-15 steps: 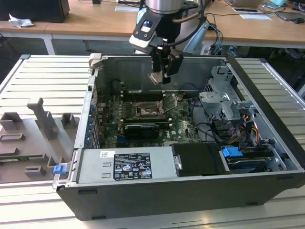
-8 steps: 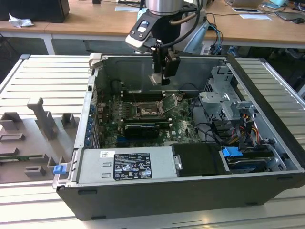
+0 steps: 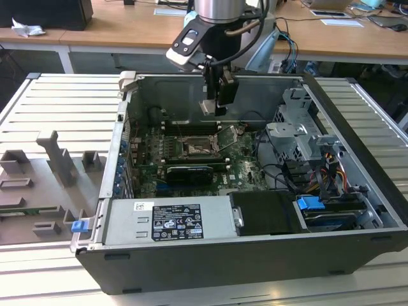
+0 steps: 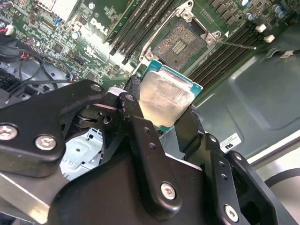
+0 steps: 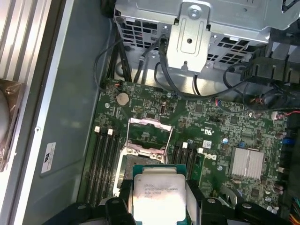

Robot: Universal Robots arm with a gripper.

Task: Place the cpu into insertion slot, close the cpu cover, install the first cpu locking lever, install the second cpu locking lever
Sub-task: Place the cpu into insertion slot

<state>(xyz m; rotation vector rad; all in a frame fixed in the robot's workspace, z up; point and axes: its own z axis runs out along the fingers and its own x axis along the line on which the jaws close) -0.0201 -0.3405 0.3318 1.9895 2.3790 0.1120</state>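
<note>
Two black fingers (image 4: 186, 124) of my gripper (image 4: 161, 105) clamp the small square silvery-grey cpu (image 4: 166, 99) by opposite edges, in the air over the green motherboard (image 4: 96, 35), whose dark metal-rimmed square insertion slot (image 4: 180, 44) lies uncovered between long black memory slots (image 4: 140, 23).

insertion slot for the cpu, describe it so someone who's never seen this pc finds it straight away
Inside the open computer case, below the gripper holding the cpu, find the green motherboard's banks of long black memory slots. The insertion slot sits between them: square, metal-rimmed, dark-centred, where its neighbours are long and narrow.
</note>
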